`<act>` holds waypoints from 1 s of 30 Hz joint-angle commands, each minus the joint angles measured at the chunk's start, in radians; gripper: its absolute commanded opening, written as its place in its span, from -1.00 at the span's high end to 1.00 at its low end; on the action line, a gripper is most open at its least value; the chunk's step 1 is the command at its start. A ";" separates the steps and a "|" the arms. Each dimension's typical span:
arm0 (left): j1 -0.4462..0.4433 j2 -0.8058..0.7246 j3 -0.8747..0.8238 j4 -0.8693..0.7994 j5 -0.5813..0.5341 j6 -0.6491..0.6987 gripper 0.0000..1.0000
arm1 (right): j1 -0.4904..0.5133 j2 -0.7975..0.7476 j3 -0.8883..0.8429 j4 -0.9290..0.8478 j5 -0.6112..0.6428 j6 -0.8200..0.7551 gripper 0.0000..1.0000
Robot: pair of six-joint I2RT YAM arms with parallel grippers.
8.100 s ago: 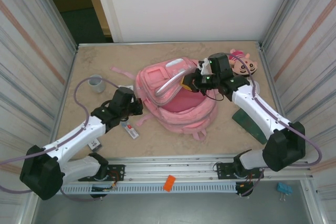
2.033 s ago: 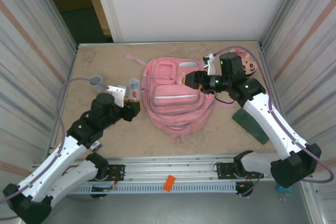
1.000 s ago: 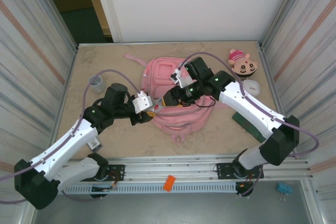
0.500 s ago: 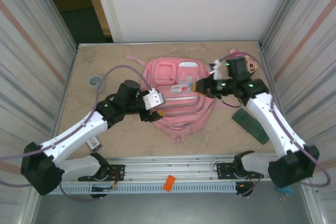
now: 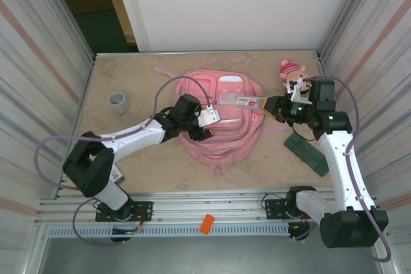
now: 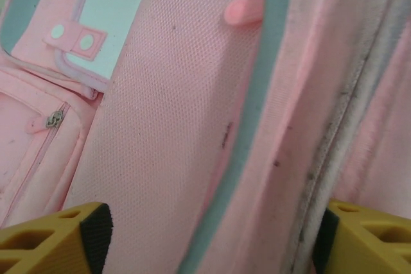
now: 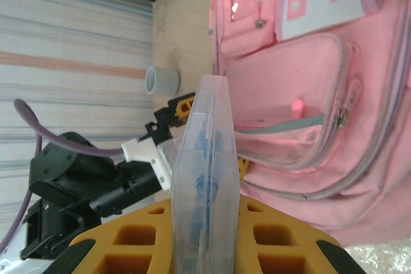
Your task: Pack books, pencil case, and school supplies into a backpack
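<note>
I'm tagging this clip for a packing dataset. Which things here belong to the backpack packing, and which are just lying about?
In the job: pink backpack; clear supply pack, gripped by the right gripper.
Lying about: grey cup; plush head; dark green flat piece; small orange piece.

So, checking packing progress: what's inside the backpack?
Nothing inside can be seen; the backpack's pink fabric covers it. The right claw holds a clear pack over it, outside.
</note>
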 commanded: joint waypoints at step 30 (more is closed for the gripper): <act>0.094 -0.165 0.273 -0.144 0.122 -0.557 1.00 | 0.251 -0.156 -0.324 0.342 0.194 0.405 0.80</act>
